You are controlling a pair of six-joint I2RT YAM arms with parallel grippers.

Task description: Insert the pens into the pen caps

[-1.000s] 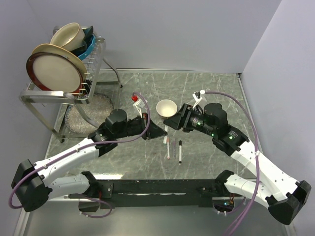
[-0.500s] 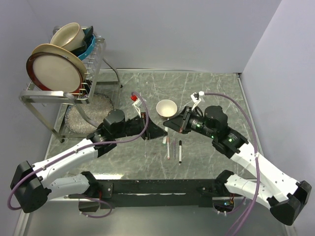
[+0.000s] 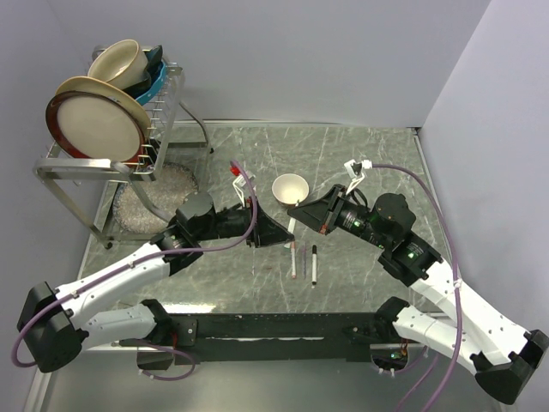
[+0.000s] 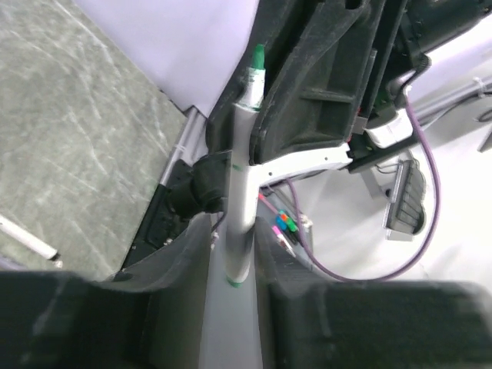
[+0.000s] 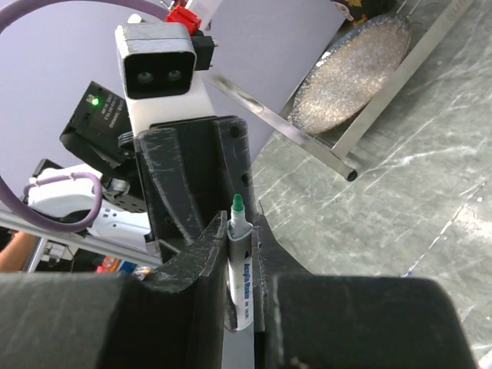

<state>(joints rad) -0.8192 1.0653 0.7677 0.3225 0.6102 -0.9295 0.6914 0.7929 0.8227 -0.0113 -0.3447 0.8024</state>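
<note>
A white-barrelled pen (image 5: 242,277) with a bare green tip stands clamped between the fingers of my right gripper (image 5: 240,224), which is shut on it. My left gripper (image 4: 234,231) faces it, jaws parted loosely round the same pen's (image 4: 242,192) green rear end, with a gap beside the barrel. From above, the two grippers (image 3: 279,232) (image 3: 302,209) meet tip to tip in front of the bowl. Three more pens (image 3: 294,257) (image 3: 314,264) lie on the table just below them. A small reddish bit (image 3: 302,255) lies beside them, too small to identify. No pen caps show clearly.
A small cream bowl (image 3: 290,187) stands just behind the grippers. A metal dish rack (image 3: 107,163) with plates and bowls fills the back left, over a round glittery mat (image 3: 163,196). Walls close in the back and right.
My right gripper has shut on the green pen and its arm has risen a little. The left jaws, which held the pen, have parted.
</note>
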